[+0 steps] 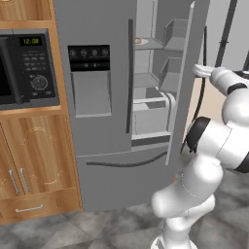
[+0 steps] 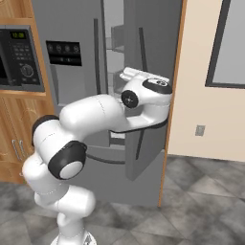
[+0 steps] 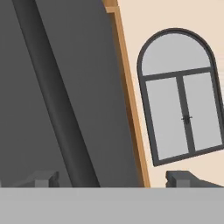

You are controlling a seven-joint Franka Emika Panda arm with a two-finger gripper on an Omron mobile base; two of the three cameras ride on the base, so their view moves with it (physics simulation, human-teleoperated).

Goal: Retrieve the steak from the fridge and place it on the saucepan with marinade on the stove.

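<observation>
1. The tall grey steel French-door fridge (image 1: 104,121) stands with its right door (image 1: 187,73) swung open and its left door, bearing the black dispenser panel (image 1: 89,58), closed.
2. Inside the fridge, grey shelves and door bins (image 1: 172,36) show through the gap; a small pale round object (image 1: 140,42) lies on an upper shelf, too small to identify.
3. The two-finger gripper (image 3: 113,178) is released, its dark fingertips (image 3: 43,178) spread wide on either side of the fridge door's long dark vertical handle (image 3: 57,100), gripping nothing.
4. The white arm (image 2: 95,115) reaches across the front of the fridge to the open door.
5. A black microwave (image 1: 26,68) sits in wooden cabinetry left of the fridge.
6. An arched grey window (image 3: 181,94) is set in the beige wall right of the fridge.
</observation>
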